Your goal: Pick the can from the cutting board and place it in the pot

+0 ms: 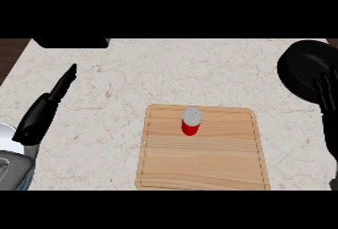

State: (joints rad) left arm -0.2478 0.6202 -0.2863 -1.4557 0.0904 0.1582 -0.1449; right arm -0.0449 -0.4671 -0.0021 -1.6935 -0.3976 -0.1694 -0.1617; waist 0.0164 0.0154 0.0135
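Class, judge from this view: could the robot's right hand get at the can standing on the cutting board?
Probably yes. The can stands upright and alone on the cutting board. The right hand, open at the view's right edge over the pot, has only bare board and counter between.

A kitchen: marble counter, wooden cutting board (black pot nearby).

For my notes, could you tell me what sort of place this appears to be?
Most likely a kitchen counter: a wooden cutting board with a red can lies on a marbled top, a black pot nearby.
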